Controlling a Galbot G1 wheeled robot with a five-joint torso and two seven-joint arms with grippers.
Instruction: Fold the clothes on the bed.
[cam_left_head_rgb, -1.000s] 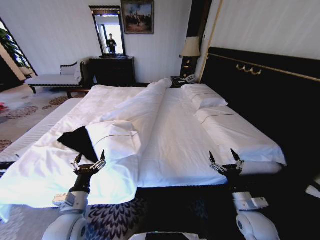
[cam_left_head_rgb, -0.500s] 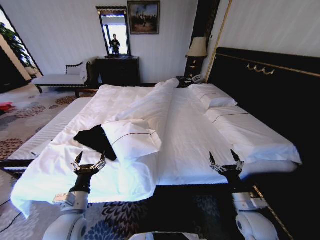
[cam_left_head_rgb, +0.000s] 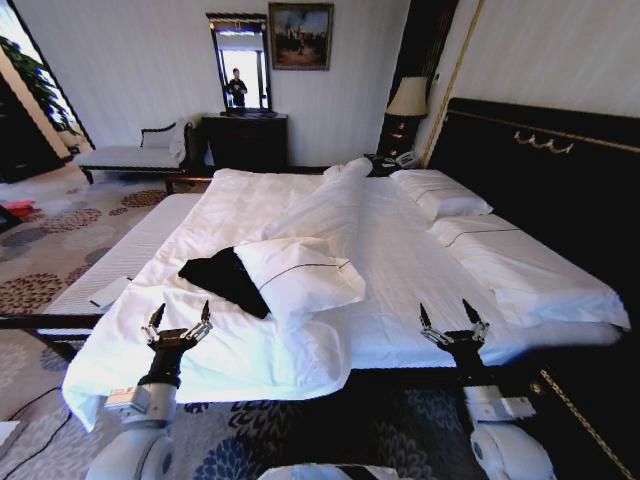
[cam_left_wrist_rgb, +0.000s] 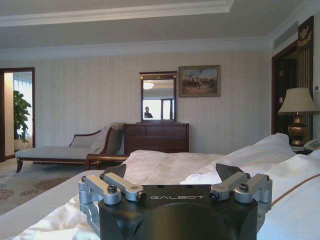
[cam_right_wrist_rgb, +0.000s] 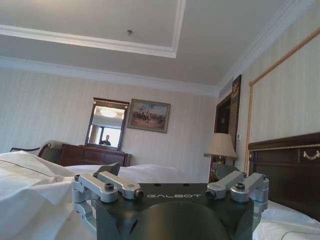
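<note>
Approaching the bed (cam_left_head_rgb: 480, 270), folding not yet begun. Holding left gripper (cam_left_head_rgb: 178, 326) and right gripper (cam_left_head_rgb: 452, 321) at its near edge, jaws apart, empty. Next: reaching the T-shirt (cam_left_head_rgb: 222, 277) lying crumpled near the near-left corner, beside a pillow (cam_left_head_rgb: 300, 277).

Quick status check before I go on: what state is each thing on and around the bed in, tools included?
Black cotton T-shirt: crumpled, unfolded, partly under a pillow.
White rectangular pillow: lying over the T-shirt's edge.
White duvet: bunched along the bed's middle.
Large white-sheeted bed: unmade.
Left tool: open, holding nothing, short of the bed's foot.
Right tool: open, holding nothing, at the bed's near edge.
</note>
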